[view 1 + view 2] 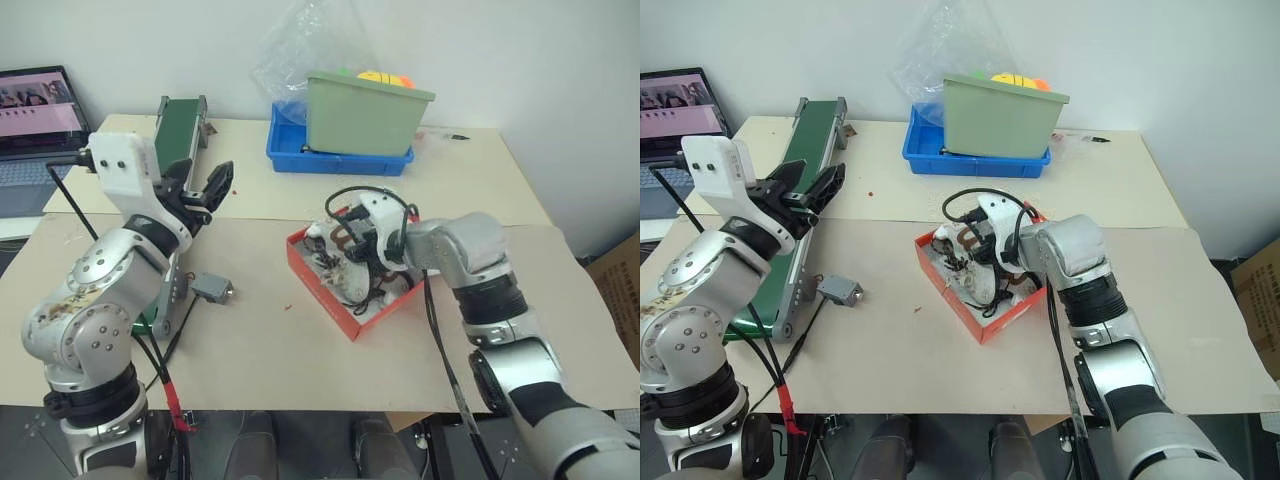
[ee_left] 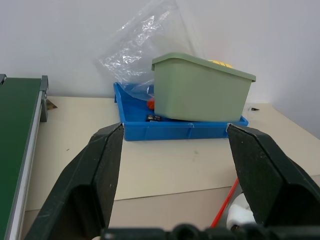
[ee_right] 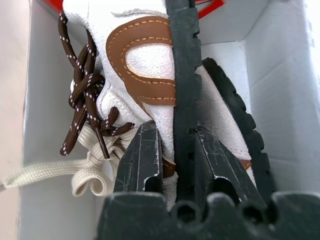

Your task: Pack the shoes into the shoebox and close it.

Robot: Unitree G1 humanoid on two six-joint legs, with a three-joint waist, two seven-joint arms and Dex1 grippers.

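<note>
head view: your right gripper reaches down into the shoebox, where the shoes lie; your left gripper hangs spread wide, well away.
right wrist view: fingers pinch one shoe's black sole edge.

Light: I see a bright room with soft, even light from above
Shadows: faint ones under the green bin and blue tray
Glare: a little shine on the plastic bag
Blur: my right wrist view is fuzzy at the black fingers
</note>
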